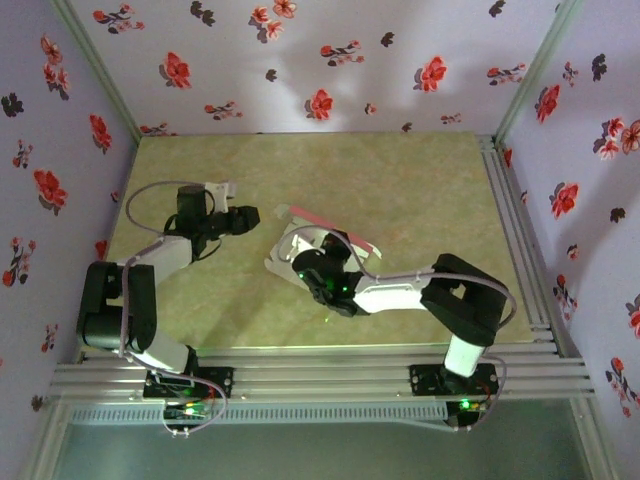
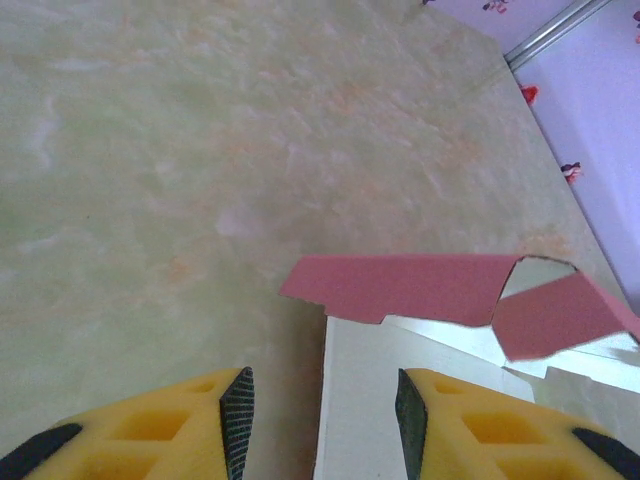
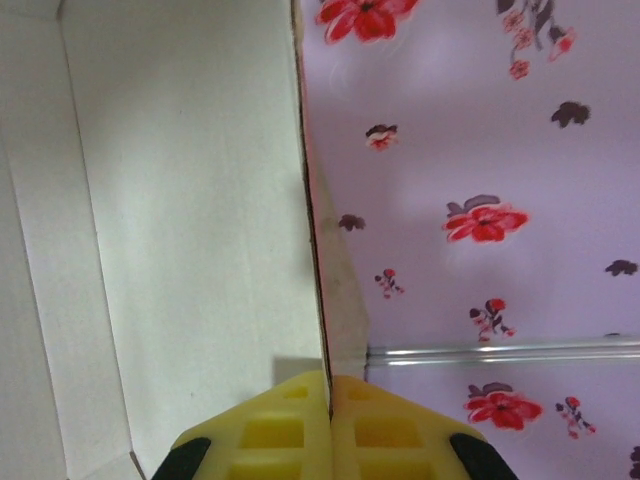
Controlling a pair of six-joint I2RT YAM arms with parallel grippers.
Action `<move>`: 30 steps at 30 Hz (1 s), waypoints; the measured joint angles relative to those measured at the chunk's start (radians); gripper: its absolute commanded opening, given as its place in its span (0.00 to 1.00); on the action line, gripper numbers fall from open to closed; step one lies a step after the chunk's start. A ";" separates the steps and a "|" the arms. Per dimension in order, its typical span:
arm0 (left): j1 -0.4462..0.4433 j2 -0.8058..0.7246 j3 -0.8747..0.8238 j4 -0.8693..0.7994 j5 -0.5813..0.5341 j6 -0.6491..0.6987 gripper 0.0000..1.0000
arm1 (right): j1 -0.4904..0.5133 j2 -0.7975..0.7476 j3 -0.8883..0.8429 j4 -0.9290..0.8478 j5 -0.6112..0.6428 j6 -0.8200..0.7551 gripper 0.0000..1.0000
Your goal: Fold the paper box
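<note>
Pink-and-white card paper box (image 1: 303, 241) on marbled green table (image 1: 420, 190); right gripper (image 3: 330, 405) clamps its wall, left gripper (image 2: 320, 405) gapes beside, floral walls (image 1: 400, 60) around

The box (image 2: 400, 285) is thin matt card, smooth on both faces. The table (image 2: 200, 150) has a smooth, marbled top with a faint sheen. The fingers (image 2: 150, 435) are moulded yellow plastic, their pads (image 2: 238, 420) black and finely textured. The rails (image 1: 330, 375) are dull silver metal.

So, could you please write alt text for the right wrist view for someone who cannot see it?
The right pincer is shut on the edge of the paper box, whose pale face lies left; a purple wall with red flowers lies right.
</note>
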 measured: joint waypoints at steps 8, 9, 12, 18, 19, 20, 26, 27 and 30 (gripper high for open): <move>0.000 0.000 0.000 0.013 0.012 -0.005 0.44 | -0.103 -0.073 0.175 -0.443 -0.193 0.247 0.00; 0.000 0.000 0.000 0.013 0.015 -0.005 0.44 | -0.116 -0.081 0.197 -0.487 -0.219 0.269 0.00; 0.000 0.000 0.000 0.013 0.016 -0.009 0.45 | -0.151 -0.098 0.260 -0.608 -0.292 0.325 0.00; 0.000 0.000 0.000 0.018 0.019 -0.019 0.44 | -0.185 -0.105 0.326 -0.779 -0.398 0.392 0.00; 0.000 0.000 -0.001 0.019 0.019 -0.019 0.44 | -0.183 -0.105 0.327 -0.793 -0.399 0.392 0.00; 0.000 0.000 -0.001 0.020 0.019 -0.019 0.44 | -0.179 -0.104 0.327 -0.801 -0.397 0.391 0.00; 0.000 0.000 -0.008 0.019 0.019 -0.019 0.44 | -0.140 -0.056 0.319 -0.782 -0.297 0.354 0.00; 0.000 0.000 -0.009 0.019 0.019 -0.019 0.44 | -0.134 -0.046 0.315 -0.771 -0.281 0.346 0.00; 0.000 0.000 -0.009 0.019 0.019 -0.019 0.44 | -0.113 -0.013 0.302 -0.729 -0.221 0.312 0.00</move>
